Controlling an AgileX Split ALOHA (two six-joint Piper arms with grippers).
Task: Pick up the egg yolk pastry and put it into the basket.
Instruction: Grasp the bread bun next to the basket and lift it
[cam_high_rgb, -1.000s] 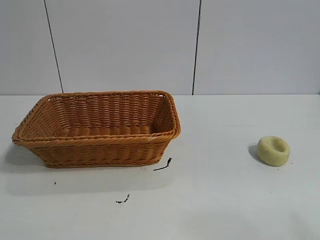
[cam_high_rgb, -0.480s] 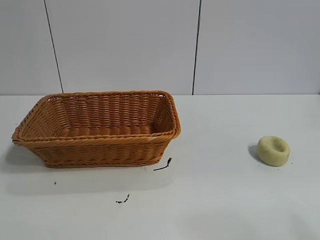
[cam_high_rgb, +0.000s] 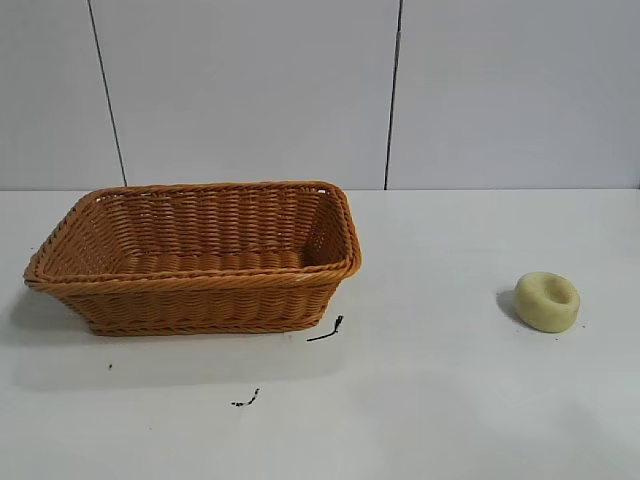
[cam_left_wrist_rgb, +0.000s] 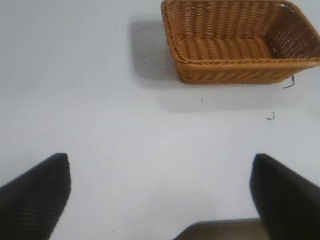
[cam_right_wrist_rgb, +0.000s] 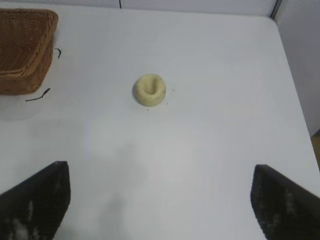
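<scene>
The egg yolk pastry (cam_high_rgb: 547, 301), a small pale yellow-green puck with a dimpled top, lies on the white table at the right; it also shows in the right wrist view (cam_right_wrist_rgb: 150, 90). The orange-brown wicker basket (cam_high_rgb: 200, 282) stands empty at the left and shows in the left wrist view (cam_left_wrist_rgb: 240, 67) and at the edge of the right wrist view (cam_right_wrist_rgb: 22, 75). My left gripper (cam_left_wrist_rgb: 160, 165) is open and empty above bare table, well short of the basket. My right gripper (cam_right_wrist_rgb: 160, 175) is open and empty, well short of the pastry. Neither arm shows in the exterior view.
Small black scraps lie on the table (cam_high_rgb: 430, 400) by the basket's near right corner (cam_high_rgb: 327, 330) and further forward (cam_high_rgb: 246, 400). A grey panelled wall stands behind. The table's right edge (cam_right_wrist_rgb: 295, 100) shows in the right wrist view.
</scene>
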